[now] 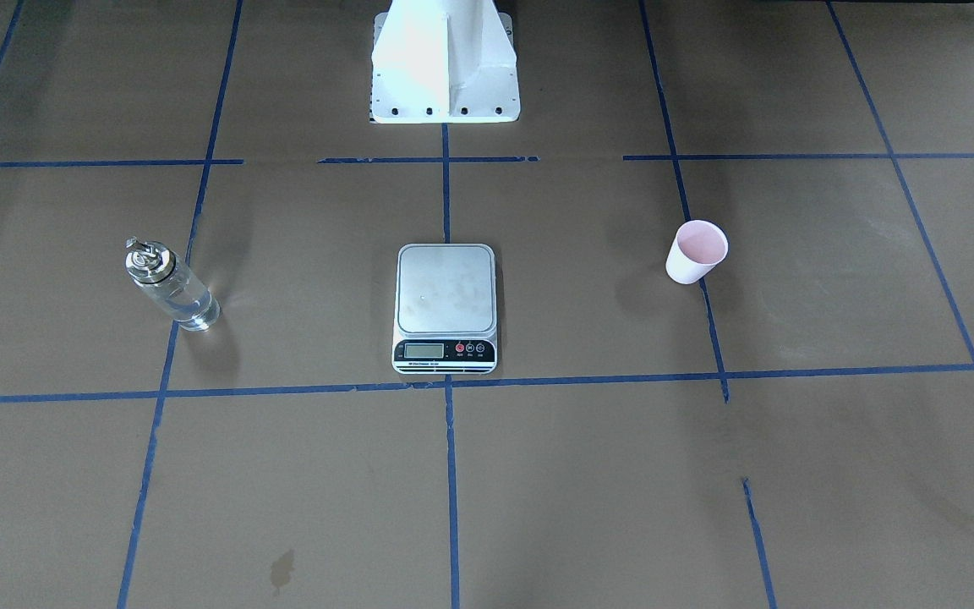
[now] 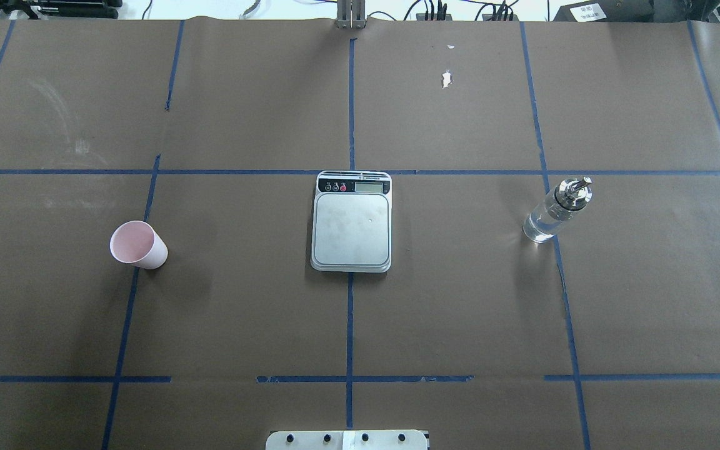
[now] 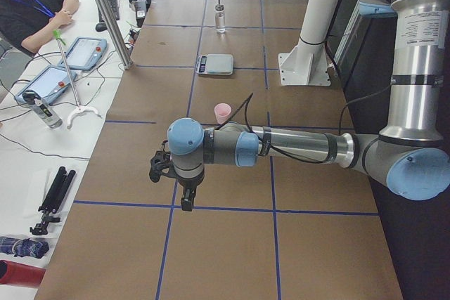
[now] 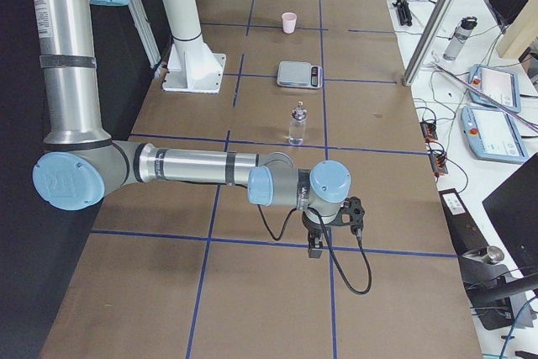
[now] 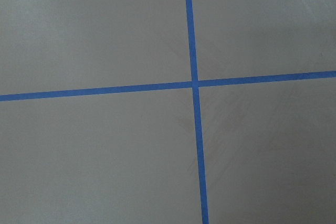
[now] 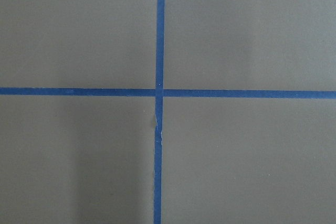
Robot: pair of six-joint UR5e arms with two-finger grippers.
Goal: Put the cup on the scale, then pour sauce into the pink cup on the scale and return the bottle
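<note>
The pale pink cup (image 2: 138, 245) stands upright on the brown table, left of the scale (image 2: 352, 222), whose silver plate is bare. The clear glass bottle (image 2: 557, 209) with its metal spout stands upright to the scale's right, with clear sauce inside. In the front-facing view the cup (image 1: 696, 251) is at the right, the scale (image 1: 445, 304) in the middle and the bottle (image 1: 170, 285) at the left. My left gripper (image 3: 184, 201) hangs high over the table, well short of the cup (image 3: 222, 111). My right gripper (image 4: 317, 250) hangs likewise short of the bottle (image 4: 297, 124). I cannot tell whether either is open or shut.
Blue tape lines grid the brown paper. The robot's white base (image 1: 445, 63) stands behind the scale. A seated person (image 3: 31, 5) and tablets (image 3: 84, 53) are at a side bench beyond the table's edge. Both wrist views show only tape crossings.
</note>
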